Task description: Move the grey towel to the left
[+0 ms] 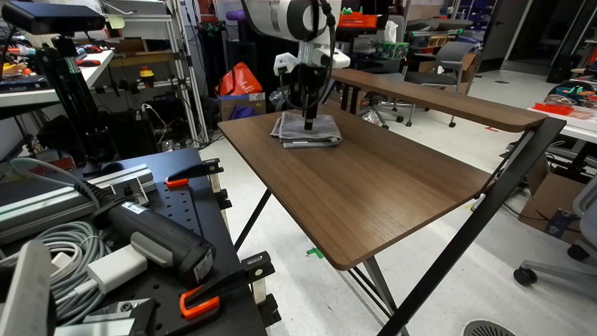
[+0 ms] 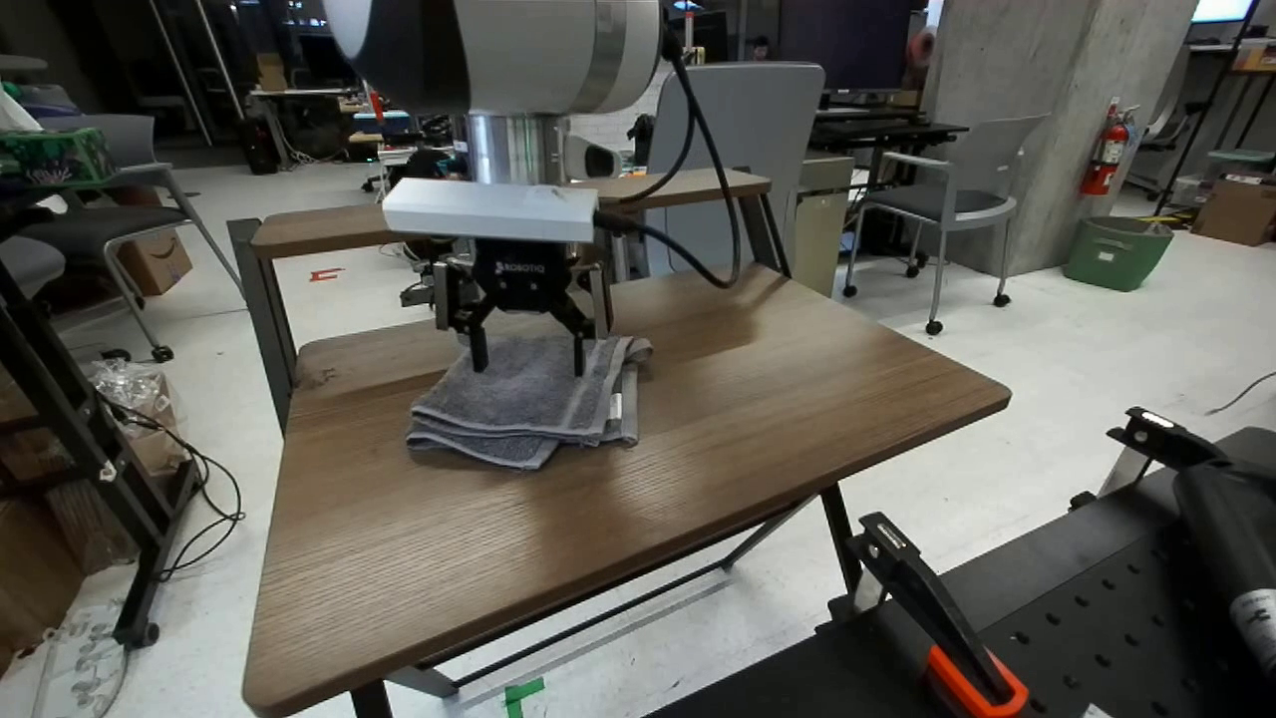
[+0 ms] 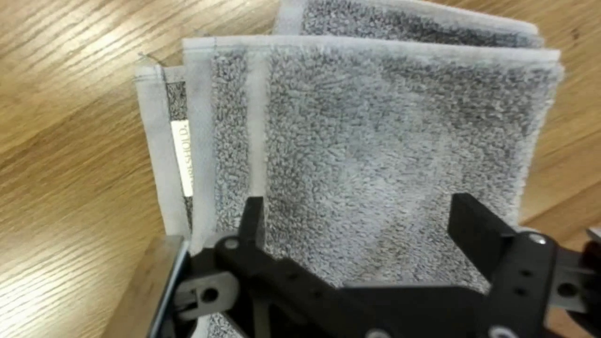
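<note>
The folded grey towel [image 2: 518, 409] lies in several layers on the brown wooden tabletop [image 2: 419, 558]. It also shows in an exterior view [image 1: 326, 133] near the table's far end, and it fills much of the wrist view [image 3: 366, 117], with a white tag at its left edge. My gripper [image 2: 528, 368] points down over the towel, fingers apart and empty. In the wrist view the gripper's fingers [image 3: 358, 199] stand wide apart with flat towel between them. The fingertips are at or just above the cloth; I cannot tell whether they touch it.
A raised wooden shelf [image 1: 433, 99] runs along one long side of the table. A black perforated bench [image 1: 182, 210] with a black handheld tool [image 1: 158, 233], cables and orange-handled clamps [image 1: 200, 303] stands beside the table, across a gap of floor.
</note>
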Controlling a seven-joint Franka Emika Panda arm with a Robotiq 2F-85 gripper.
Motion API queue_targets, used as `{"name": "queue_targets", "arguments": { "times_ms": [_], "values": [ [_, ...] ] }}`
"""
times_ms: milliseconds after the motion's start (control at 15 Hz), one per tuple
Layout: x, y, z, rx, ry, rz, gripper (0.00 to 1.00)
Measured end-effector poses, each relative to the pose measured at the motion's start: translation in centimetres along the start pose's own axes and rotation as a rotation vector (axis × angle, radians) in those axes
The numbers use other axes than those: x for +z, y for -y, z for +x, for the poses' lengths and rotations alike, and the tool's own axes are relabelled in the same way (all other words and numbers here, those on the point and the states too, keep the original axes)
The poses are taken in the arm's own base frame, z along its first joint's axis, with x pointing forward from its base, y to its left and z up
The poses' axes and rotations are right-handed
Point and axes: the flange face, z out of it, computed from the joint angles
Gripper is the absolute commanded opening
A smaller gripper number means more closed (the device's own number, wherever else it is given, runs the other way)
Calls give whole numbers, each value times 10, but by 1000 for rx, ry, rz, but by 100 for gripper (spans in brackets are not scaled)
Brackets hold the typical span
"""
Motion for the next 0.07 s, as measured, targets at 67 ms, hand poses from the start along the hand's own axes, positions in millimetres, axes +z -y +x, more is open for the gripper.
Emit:
{"name": "queue_targets", "arguments": {
  "times_ms": [67],
  "values": [
    [-3, 1, 0, -1, 1, 0, 100]
  ]
}}
